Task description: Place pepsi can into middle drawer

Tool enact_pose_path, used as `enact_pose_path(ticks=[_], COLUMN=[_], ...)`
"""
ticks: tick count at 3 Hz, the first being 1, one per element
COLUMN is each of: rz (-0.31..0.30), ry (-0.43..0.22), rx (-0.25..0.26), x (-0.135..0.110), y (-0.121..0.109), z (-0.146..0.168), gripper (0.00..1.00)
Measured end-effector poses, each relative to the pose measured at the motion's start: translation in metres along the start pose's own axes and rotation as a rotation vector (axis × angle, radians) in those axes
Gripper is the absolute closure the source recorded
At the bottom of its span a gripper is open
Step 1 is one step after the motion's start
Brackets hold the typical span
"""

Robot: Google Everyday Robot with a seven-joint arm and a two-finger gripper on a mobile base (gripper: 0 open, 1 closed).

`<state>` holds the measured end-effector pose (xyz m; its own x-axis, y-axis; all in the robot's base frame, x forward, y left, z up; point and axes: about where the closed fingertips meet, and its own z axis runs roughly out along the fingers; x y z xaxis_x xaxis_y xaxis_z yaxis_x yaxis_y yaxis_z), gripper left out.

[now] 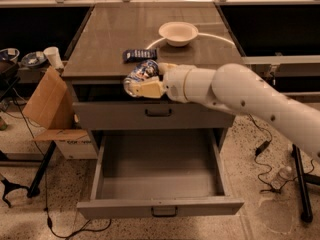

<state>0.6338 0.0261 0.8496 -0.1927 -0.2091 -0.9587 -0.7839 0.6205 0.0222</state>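
My gripper is shut on the pepsi can, a blue-and-white can lying sideways between the cream fingers. It is held at the front edge of the cabinet top, above the upper drawer front. The middle drawer is pulled open below, its grey box interior showing nothing inside, with a small dark handle on its front. My white arm reaches in from the right.
A flat dark-blue snack packet and a white bowl lie on the cabinet top. A cardboard box leans at the left beside a black stand. Cables and a black pole are on the floor at the right.
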Motion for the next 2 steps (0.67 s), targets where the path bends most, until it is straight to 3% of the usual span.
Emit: enact_pose_path(ticks=[2], rz=[0.047], ry=[-0.007], rx=[0.07], x=[0.032], y=[0.025], z=[-0.058], gripper=[1.0])
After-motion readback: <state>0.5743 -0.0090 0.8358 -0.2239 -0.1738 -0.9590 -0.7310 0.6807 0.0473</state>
